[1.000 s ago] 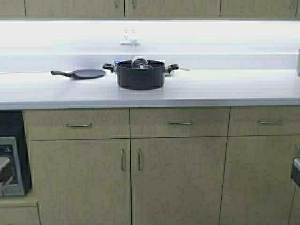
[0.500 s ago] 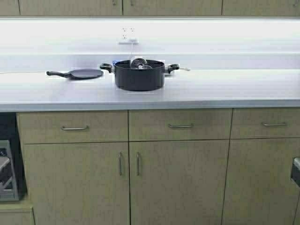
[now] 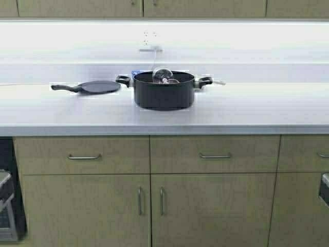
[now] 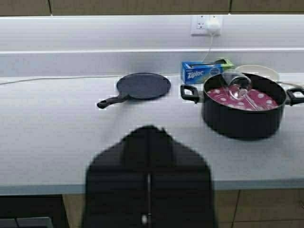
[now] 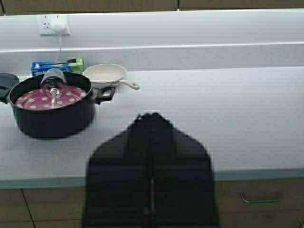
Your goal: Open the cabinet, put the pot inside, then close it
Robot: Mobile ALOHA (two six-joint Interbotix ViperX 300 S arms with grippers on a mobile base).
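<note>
Writing: only legible text is "Ziploc" on the blue box (image 4: 201,72), sitting at the wall just behind the pot (image 3: 164,90).

Counts: 1 pot, 1 flat griddle pan (image 3: 97,87), 1 white frying pan (image 5: 105,74), 1 wall socket (image 3: 149,38) w/ plug + cord.

Pot sits on the white counter (image 3: 247,110), roughly mid-frame in high view, below the wall cabinet (image 3: 141,7), whose doors are shut; only the bottom edge shows. Pot's 2 loop handles point left/right, along the counter. Wine glass lies inside it, over smth red w/ white dots. Griddle just left of pot, not touching, handle pointing left. White pan behind pot on its right side.

Left claw (image 4: 148,178) and right claw (image 5: 151,183): both closed tight, holding nothing, both short of the counter's front edge.
</note>
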